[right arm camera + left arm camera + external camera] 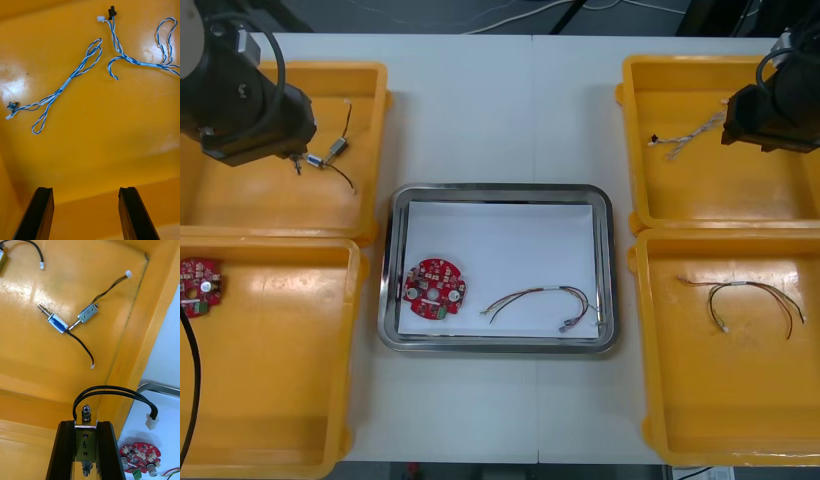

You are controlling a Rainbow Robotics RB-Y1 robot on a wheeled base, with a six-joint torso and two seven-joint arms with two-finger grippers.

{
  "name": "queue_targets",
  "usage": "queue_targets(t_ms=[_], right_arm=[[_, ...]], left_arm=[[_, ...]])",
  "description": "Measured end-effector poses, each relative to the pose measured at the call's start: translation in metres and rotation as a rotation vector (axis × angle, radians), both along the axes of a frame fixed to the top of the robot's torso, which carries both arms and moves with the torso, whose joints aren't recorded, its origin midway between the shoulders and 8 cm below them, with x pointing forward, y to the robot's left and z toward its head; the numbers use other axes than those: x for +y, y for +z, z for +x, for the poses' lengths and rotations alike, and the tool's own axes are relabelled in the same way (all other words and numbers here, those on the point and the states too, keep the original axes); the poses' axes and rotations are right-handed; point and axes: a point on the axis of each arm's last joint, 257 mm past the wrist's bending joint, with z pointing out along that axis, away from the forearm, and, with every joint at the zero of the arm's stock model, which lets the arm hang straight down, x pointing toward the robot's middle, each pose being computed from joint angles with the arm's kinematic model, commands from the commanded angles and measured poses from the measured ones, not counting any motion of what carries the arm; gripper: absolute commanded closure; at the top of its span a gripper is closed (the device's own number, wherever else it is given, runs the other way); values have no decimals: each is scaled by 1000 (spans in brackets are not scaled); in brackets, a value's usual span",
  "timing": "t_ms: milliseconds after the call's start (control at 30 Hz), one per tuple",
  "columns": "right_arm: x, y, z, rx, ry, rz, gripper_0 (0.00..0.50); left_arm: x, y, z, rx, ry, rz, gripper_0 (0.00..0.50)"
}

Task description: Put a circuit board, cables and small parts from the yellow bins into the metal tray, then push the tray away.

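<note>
Dark floor point(410, 10) with pale cords point(515, 17) lies beyond the light table point(500, 120)

Inside the metal tray point(500, 190), the red circuit board point(434, 289) sits at 8 o'clock and the red and yellow cable point(532, 293) at 5 o'clock; its white floor from 10 to 2 o'clock lies bare. Bare counter point(500, 110) runs from the tray's 12 o'clock, between the far-left yellow bin point(380, 100) and the far-right yellow bin point(626, 120).

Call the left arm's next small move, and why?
Probably carry its part across to the metal tray. The left gripper is shut on a small metal part above the far left yellow bin; the tray holds a circuit board and a cable but no such part.
</note>
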Motion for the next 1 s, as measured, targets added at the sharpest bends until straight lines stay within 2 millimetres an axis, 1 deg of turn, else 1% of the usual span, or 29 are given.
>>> queue_targets(t_ms=[100,233,300,500,600,667,800,900,1000], right_arm=[[-3,0,11,0,-34,9,0],[-1,2,29,-29,-57,27,0],[-1,3,38,-49,-68,32,0],[0,-3,61,-84,-100,23,0],[2,-7,71,-101,-110,24,0],[6,-9,78,-116,-113,33,0],[12,-16,87,-130,-128,56,0],[14,-21,91,-135,-180,87,0],[21,-26,91,-137,-240,137,0]], left_arm=[[-13,-12,-4,26,-42,39,500],[-32,-32,-11,69,-105,103,500],[-41,-38,-15,78,-136,130,500],[-65,-45,-24,73,-192,169,500],[-76,-48,-29,68,-177,159,500],[-80,-50,-31,63,-138,148,500],[-83,-54,-28,46,-63,137,500],[-90,-59,-27,38,-62,154,500],[-97,-67,-30,49,-75,170,500]])
